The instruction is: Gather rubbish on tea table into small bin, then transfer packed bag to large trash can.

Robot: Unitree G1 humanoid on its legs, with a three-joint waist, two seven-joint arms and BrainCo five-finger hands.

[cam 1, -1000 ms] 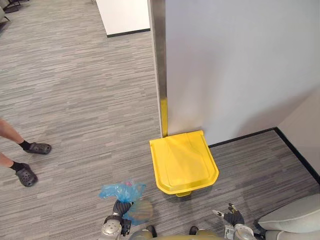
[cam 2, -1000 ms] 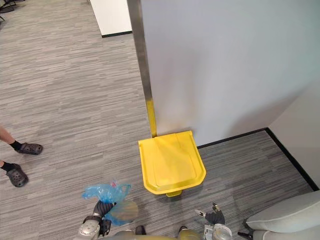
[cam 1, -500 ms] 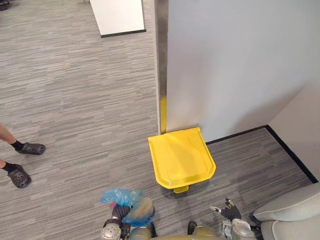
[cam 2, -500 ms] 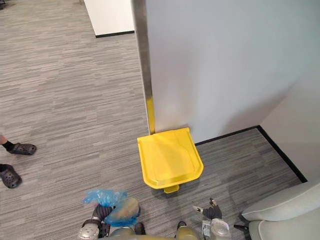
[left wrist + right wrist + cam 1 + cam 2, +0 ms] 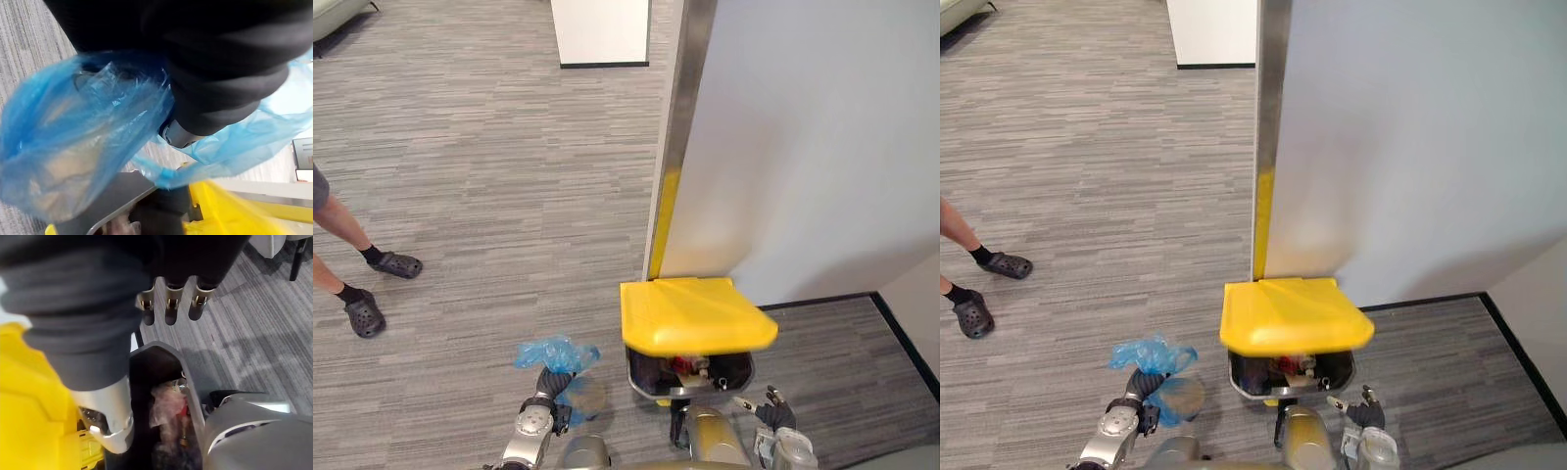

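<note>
The trash can [image 5: 689, 372] stood against the foot of a grey wall [image 5: 813, 147], just right of a metal strip [image 5: 672, 137] running up the wall's corner. Its yellow lid [image 5: 691, 315] was raised and tilted over the opening, and rubbish [image 5: 166, 406] lay in the dark inside. The blue bag [image 5: 554, 353] was in the left hand [image 5: 551, 386], near and to the left of the can, held above the grey striped carpet [image 5: 489, 196] and not over the opening. The hand was closed round the bunched neck of the bag: loose plastic stuck out above the fist, and the filled part hung on its right side, toward the can. In the left wrist view the blue plastic showed below the hand and to both sides of it. The right hand [image 5: 771, 415] hung near the can's right front corner with its fingers [image 5: 169, 308] straight and relaxed, holding nothing and touching nothing. Well to the left, a person [image 5: 337, 230] stood on the carpet in dark shoes [image 5: 395, 264]. A white cabinet [image 5: 602, 29] stood at the far end of the floor.
</note>
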